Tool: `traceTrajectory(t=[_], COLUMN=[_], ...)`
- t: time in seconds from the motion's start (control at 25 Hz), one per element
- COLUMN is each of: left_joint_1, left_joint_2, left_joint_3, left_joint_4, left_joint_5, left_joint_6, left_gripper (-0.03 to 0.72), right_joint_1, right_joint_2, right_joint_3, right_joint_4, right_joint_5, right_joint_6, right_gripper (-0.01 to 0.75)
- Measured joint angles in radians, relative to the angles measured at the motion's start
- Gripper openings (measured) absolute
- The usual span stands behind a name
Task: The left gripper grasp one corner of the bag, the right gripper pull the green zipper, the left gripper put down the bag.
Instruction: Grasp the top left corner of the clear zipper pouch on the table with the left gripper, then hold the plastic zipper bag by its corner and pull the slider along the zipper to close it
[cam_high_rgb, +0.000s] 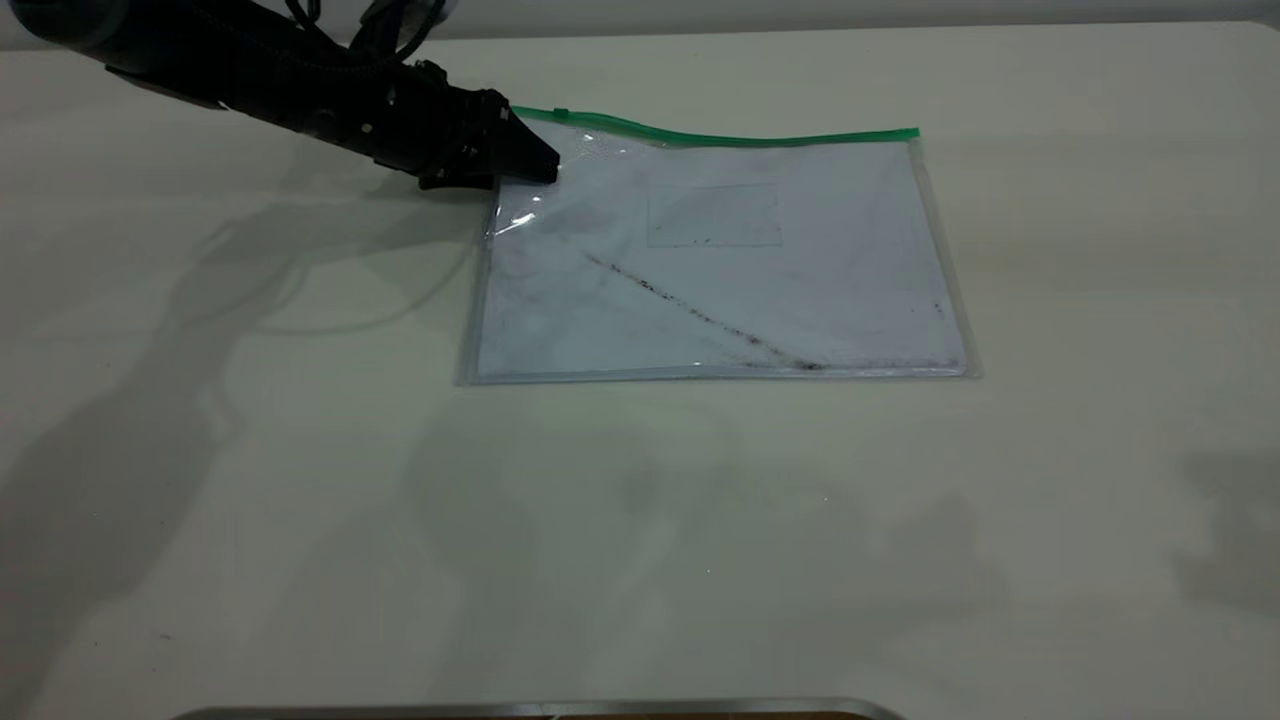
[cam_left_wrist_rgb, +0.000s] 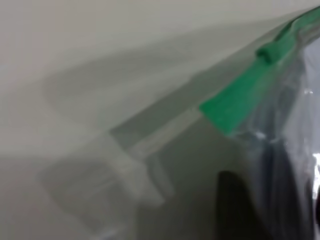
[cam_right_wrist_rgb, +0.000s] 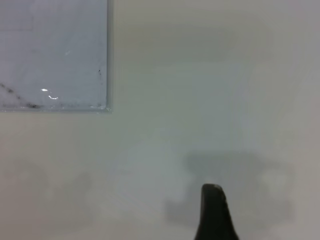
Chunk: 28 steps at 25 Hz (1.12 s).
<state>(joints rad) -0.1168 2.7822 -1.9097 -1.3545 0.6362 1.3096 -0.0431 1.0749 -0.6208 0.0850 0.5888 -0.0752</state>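
Observation:
The bag (cam_high_rgb: 720, 270), a flat clear pouch with a white sheet and a dark diagonal smudge, lies on the table. The green zipper (cam_high_rgb: 720, 138) runs along its far edge, with the slider tab (cam_high_rgb: 561, 113) near the left end. My left gripper (cam_high_rgb: 545, 168) is closing on the bag's far left corner, which is raised slightly. In the left wrist view the zipper's end (cam_left_wrist_rgb: 235, 107) and the slider tab (cam_left_wrist_rgb: 270, 51) show close up, with one finger (cam_left_wrist_rgb: 235, 210) beside the plastic. My right gripper (cam_right_wrist_rgb: 212, 200) hovers off the bag's near right corner (cam_right_wrist_rgb: 102, 102), outside the exterior view.
The white table (cam_high_rgb: 300, 500) carries only the bag. A metal edge (cam_high_rgb: 540, 710) shows at the front of the exterior view. Shadows of the arms fall on the table at left and right.

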Motion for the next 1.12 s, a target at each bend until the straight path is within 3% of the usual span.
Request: traceTrajectory(t=[0.12,0.2,0.28,0.4,0.52,0.64,0.92,1.12], left_joint_1=[0.0,0.0,0.0,0.001,-0.003,-0.019,-0.041,-0.076], left_joint_2=[0.003,0.003,0.003,0.003,0.003,0.003,0.003,0.003], left_joint_3=[0.0,-0.011,-0.037,-0.118,-0.23,-0.329,-0.449,-0.457], left_joint_4=[-0.005,-0.002,0.018,0.121,0.246,0.366,0.523,0.575], left_joint_5=[0.004,0.029,0.066,0.206,0.39,0.497,0.531,0.531], left_joint_6=[0.049,0.12,0.208,0.326,0.372,0.373,0.291,0.389], left_gripper=[0.141,0.058,0.053,0.053,0.053,0.053,0.053,0.053], right_joint_1=[0.0,0.0,0.0,0.002,0.019,0.055,0.166,0.24], right_joint_2=[0.0,0.0,0.0,0.008,0.044,0.114,0.382,0.602], right_joint_3=[0.0,0.0,0.0,0.0,0.0,-0.002,-0.142,-0.305], right_joint_4=[0.0,0.0,0.0,0.029,0.085,0.156,0.274,0.344], right_joint_5=[0.0,-0.008,-0.033,-0.07,-0.106,-0.164,-0.205,-0.213], right_joint_6=[0.0,-0.006,-0.027,-0.096,-0.189,-0.278,-0.446,-0.548], right_gripper=[0.558,0.558,0.558,0.558,0.558,0.558,0.558,0.558])
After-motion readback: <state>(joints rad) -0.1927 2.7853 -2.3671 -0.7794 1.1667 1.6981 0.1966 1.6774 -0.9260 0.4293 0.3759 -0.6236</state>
